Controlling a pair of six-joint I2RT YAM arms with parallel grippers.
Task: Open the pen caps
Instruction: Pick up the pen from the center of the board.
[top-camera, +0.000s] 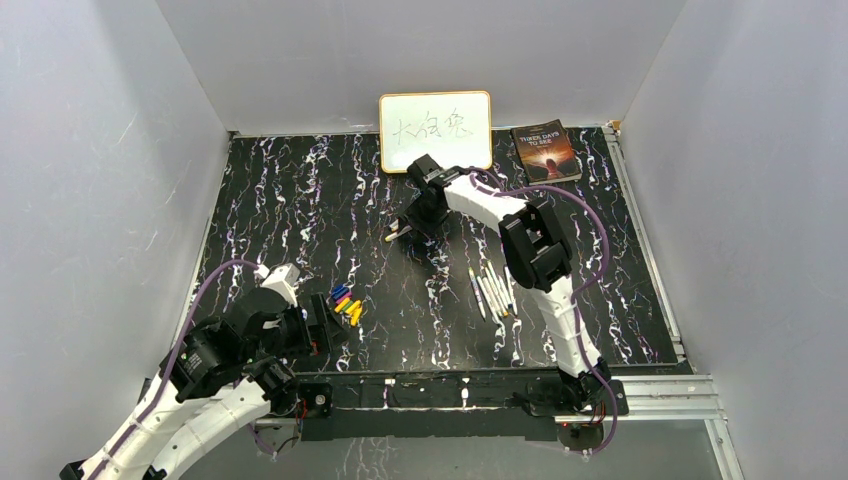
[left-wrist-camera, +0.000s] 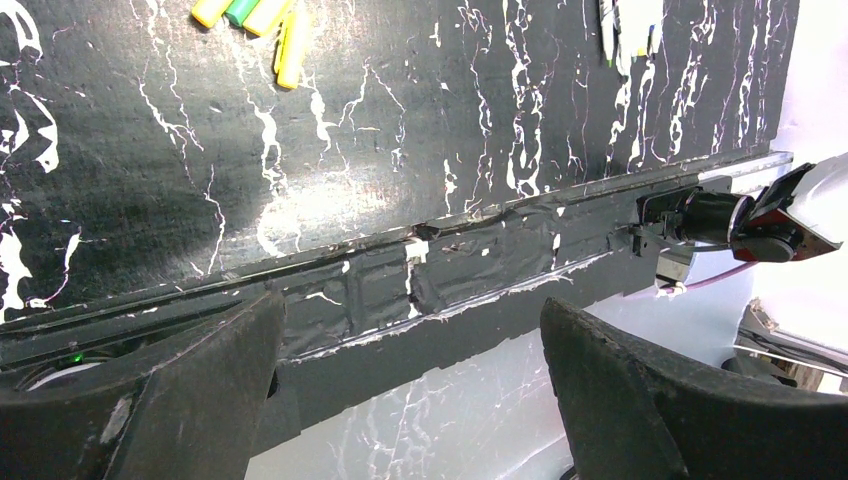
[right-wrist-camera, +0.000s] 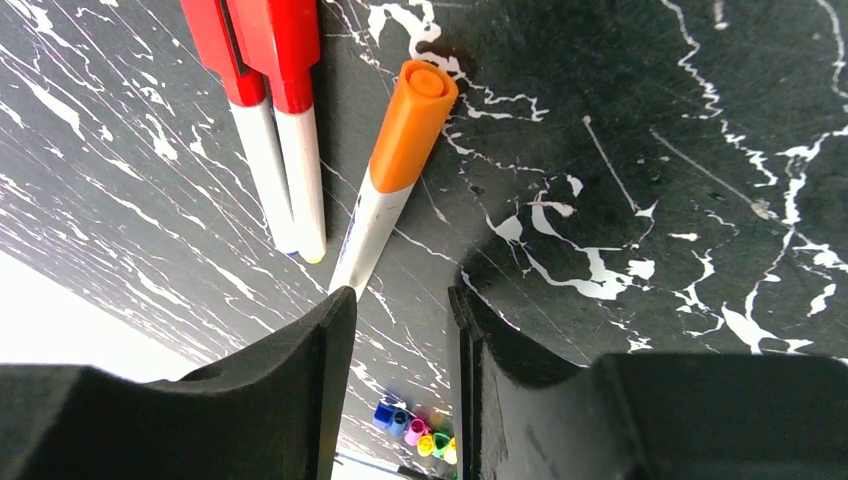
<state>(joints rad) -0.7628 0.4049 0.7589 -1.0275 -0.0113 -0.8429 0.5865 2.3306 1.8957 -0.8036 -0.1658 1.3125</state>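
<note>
Three capped pens lie under my right gripper (right-wrist-camera: 400, 300): one with an orange cap (right-wrist-camera: 412, 125) and two with red caps (right-wrist-camera: 262, 45). The jaws stand a little apart just past the orange pen's white barrel (right-wrist-camera: 368, 228), with nothing between them. From above, the right gripper (top-camera: 402, 230) is at the far middle of the table. A pile of loose pen caps (top-camera: 345, 303) in blue, purple, yellow and orange lies at the near left, beside my left gripper (top-camera: 330, 325). The left gripper (left-wrist-camera: 410, 340) is wide open and empty over the table's near edge. Several uncapped white pens (top-camera: 492, 290) lie at the right arm.
A small whiteboard (top-camera: 435, 130) with writing leans on the back wall, and a book (top-camera: 545, 150) lies to its right. Grey walls close in three sides. A metal rail (top-camera: 650, 395) runs along the near edge, where the arm bases are bolted.
</note>
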